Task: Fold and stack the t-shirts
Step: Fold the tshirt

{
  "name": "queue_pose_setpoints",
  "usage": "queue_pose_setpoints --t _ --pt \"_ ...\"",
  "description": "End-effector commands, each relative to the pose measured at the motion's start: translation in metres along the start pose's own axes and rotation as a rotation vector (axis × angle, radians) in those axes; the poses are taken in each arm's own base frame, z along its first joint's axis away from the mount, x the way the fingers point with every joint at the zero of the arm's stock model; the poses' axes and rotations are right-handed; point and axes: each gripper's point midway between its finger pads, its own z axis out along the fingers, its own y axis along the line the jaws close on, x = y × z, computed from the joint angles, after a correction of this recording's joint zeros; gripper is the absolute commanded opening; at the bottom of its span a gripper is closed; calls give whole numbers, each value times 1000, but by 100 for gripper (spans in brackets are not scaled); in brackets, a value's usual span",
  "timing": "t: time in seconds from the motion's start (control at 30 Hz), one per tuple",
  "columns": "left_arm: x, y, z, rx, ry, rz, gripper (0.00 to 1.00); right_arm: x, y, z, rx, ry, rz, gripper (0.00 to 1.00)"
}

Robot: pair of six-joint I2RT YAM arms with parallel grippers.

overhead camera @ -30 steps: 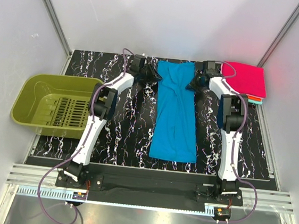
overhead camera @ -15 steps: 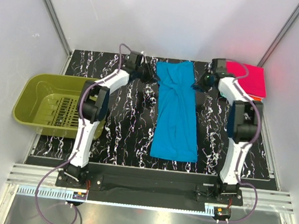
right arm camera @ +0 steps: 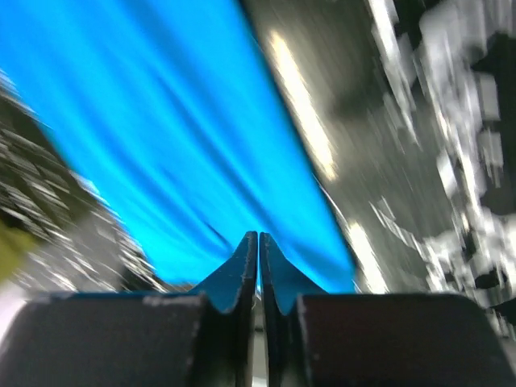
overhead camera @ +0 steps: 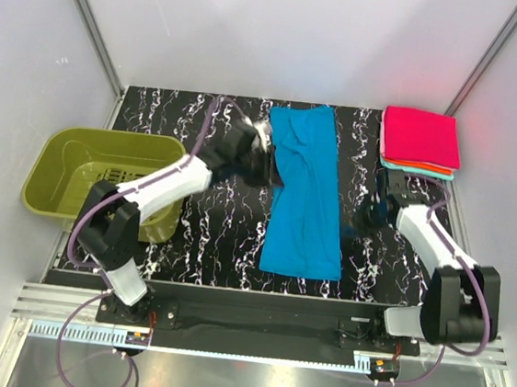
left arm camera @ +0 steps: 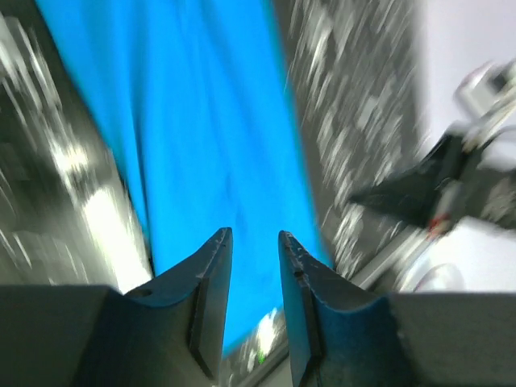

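A blue t-shirt (overhead camera: 306, 194), folded into a long strip, lies down the middle of the black marbled table (overhead camera: 217, 235); it also shows blurred in the left wrist view (left arm camera: 201, 137) and the right wrist view (right arm camera: 161, 129). A stack of folded shirts with a pink one on top (overhead camera: 420, 139) sits at the back right. My left gripper (overhead camera: 274, 163) hovers at the strip's left edge, its jaws a little apart and empty (left arm camera: 254, 242). My right gripper (overhead camera: 367, 212) is right of the strip, shut and empty (right arm camera: 258, 242).
An olive green basket (overhead camera: 61, 177) stands at the table's left edge. White walls enclose the back and sides. A metal rail (overhead camera: 255, 318) runs along the near edge by the arm bases.
Both grippers left the strip's far corners and swung toward me. The left moved to the strip's left edge; the right drew back to mid-table on the right. The shirt stayed flat.
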Motion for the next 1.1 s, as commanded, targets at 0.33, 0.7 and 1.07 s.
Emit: queue_pose_setpoints --t 0.33,0.7,1.07 --pt "166 50 -17 -208 186 -10 40 94 -44 21 164 101 1 0" --pt "187 64 -6 -216 217 -49 44 93 -55 24 295 94 -13 0" --pt "205 62 1 -171 245 -69 42 92 -49 25 370 117 -75 0"
